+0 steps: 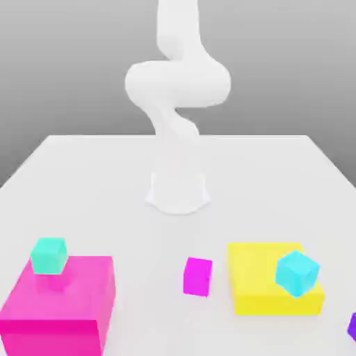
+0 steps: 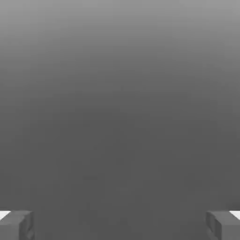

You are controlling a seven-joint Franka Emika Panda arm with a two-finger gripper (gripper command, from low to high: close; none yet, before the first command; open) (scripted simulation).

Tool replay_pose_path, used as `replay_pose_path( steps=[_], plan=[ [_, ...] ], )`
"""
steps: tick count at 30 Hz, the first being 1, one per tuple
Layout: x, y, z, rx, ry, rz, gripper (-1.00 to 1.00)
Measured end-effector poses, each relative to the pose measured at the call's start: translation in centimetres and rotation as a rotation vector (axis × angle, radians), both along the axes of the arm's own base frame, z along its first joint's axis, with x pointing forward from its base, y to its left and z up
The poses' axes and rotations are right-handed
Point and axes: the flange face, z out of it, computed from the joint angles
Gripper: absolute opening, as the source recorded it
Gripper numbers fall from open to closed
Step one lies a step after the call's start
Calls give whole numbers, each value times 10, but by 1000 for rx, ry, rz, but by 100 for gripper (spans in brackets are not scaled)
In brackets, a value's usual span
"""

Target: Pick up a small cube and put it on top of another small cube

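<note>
The small violet-purple cube (image 1: pixel 352 325) lies on the white table at the exterior view's right edge, cut off by the frame. The mint-teal small cube (image 1: pixel 49 254) rests on the back corner of a large magenta block (image 1: pixel 62 306) at the exterior view's left. The white arm (image 1: pixel 177 90) rises from its base (image 1: pixel 178 191) at the table's middle and runs up out of the picture. In the hand view my gripper (image 2: pixel 120 225) is open, its two grey fingertips (image 2: pixel 16 224) far apart with nothing between them, facing plain grey background.
A sky-cyan small cube (image 1: pixel 297 272) sits on a flat yellow block (image 1: pixel 271 278) at the exterior view's right. A small magenta-pink cube (image 1: pixel 198 276) stands on the table (image 1: pixel 90 181) between the two large blocks.
</note>
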Motion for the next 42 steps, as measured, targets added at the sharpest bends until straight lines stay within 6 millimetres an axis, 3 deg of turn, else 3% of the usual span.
replay_pose_path(
  steps=[8, 16, 20, 25, 33, 37, 38, 42],
  plan=[
    [85, 71, -103, -97, 194, 32, 0],
    [131, 144, -226, -157, 368, 104, 0],
    [135, 188, -289, -172, 450, 164, 0],
    [131, 228, -367, -166, 552, 217, 0],
    [89, 301, -478, -114, 711, 325, 0],
    [83, 311, -539, -102, 732, 338, 0],
    [82, 311, -551, -102, 732, 339, -100],
    [82, 311, -550, -101, 732, 339, -100]
  ],
)
